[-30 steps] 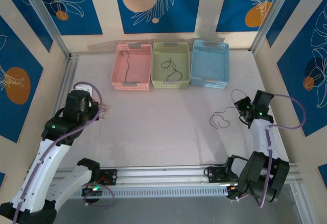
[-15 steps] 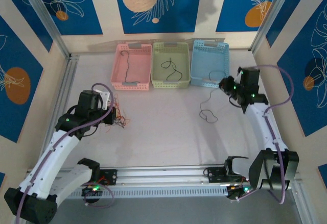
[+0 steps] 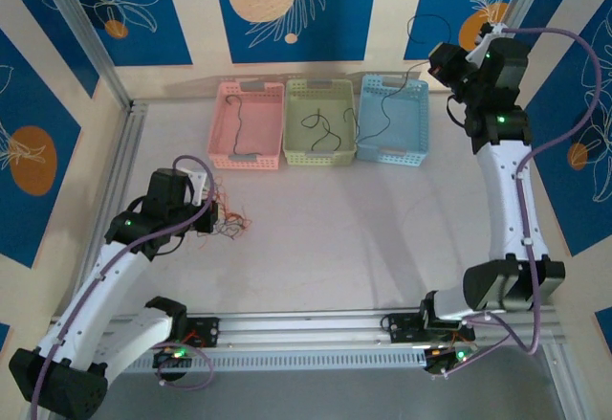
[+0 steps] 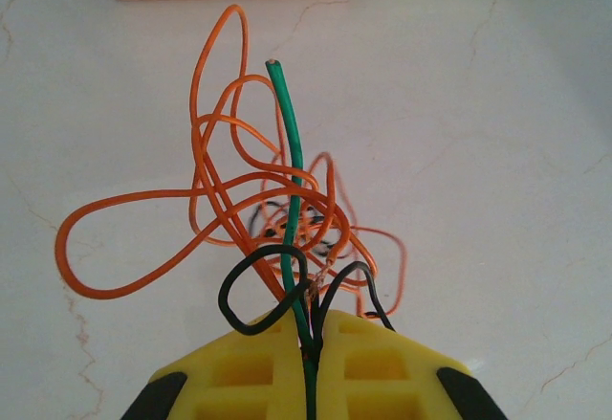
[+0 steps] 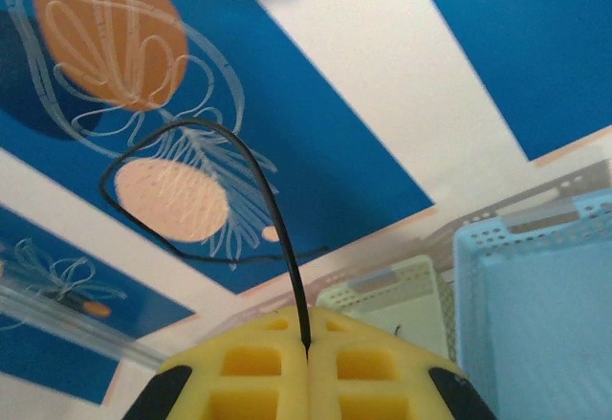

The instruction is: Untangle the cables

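My left gripper [image 4: 311,332] is clamped on a knot of thin orange, green and black wires [image 4: 268,210] held above the white marbled tabletop [image 4: 478,152]. My right gripper [image 5: 306,345], held high, pinches a single thin black wire [image 5: 251,166] that hangs over the pale blue perforated plastic basket [image 3: 422,123], beside the pink basket [image 3: 216,128] and the green basket [image 3: 320,160].

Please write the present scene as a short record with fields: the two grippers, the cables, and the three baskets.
left gripper: shut on the tangle of cables, orange, green and black
right gripper: shut on the single black cable, raised near the back wall
pink basket: one black wire inside
green basket: one curled black wire inside
blue basket: the single black cable hangs across it
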